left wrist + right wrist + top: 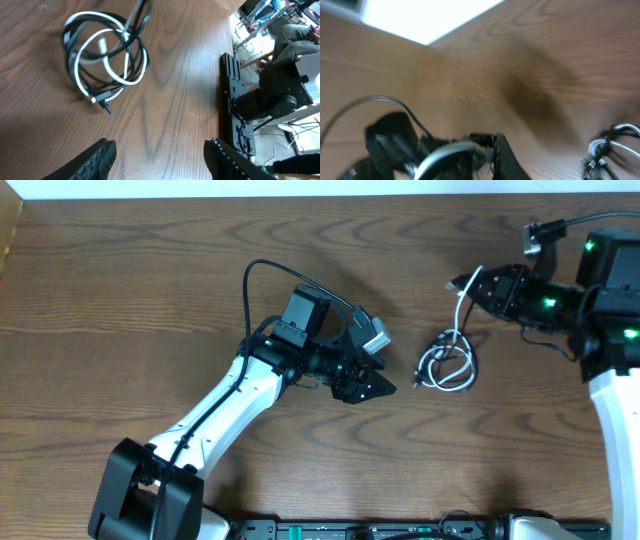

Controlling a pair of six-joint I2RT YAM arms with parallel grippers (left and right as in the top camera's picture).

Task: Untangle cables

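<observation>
The thin black cord (66, 39) and thin white cord (135, 77) lie wound together in one small loose coil (447, 366), flat on the brown wooden table (200, 260), right of centre. One white strand lifts off its far edge.

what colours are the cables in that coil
The cables are black and white; left wrist view shows it best.

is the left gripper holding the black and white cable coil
No, the left gripper is open and empty; the black and white cable coil lies on the wooden table ahead of it.
</observation>
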